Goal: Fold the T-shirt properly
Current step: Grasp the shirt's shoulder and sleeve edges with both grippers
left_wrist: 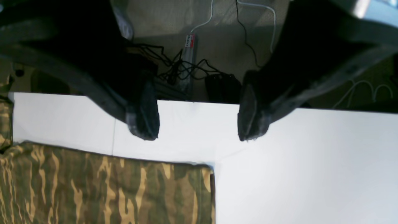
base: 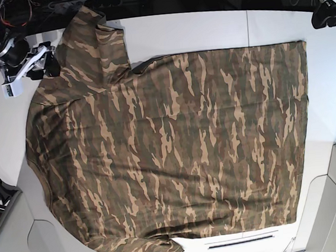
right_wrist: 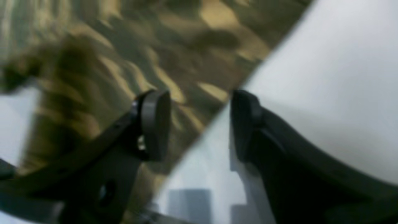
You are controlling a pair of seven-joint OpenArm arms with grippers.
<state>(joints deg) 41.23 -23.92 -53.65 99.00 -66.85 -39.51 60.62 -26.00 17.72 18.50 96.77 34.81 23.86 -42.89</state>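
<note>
Black, padded fingers of the left gripper [left_wrist: 198, 121] stand wide apart in the left wrist view, with nothing between them but the white table [left_wrist: 304, 168] below; the corner of the T-shirt [left_wrist: 102, 189] lies flat in the lower left of that frame, clear of both fingers. In the base view this gripper [base: 325, 11] sits at the upper right corner, off the cloth. The right gripper [right_wrist: 200, 124] is also parted, holding nothing; its view is blurred, with one finger over the camouflage cloth [right_wrist: 149, 56] and the other over bare table [right_wrist: 326, 81], the shirt's edge running between them. In the base view it [base: 41, 62] sits at the upper left, just beside the upper sleeve. The T-shirt [base: 176, 149] is spread flat across most of the table [base: 206, 30], sleeves toward the left, hem along the right. Dark cables [left_wrist: 183, 68] lie on the floor beyond the table edge.
</note>
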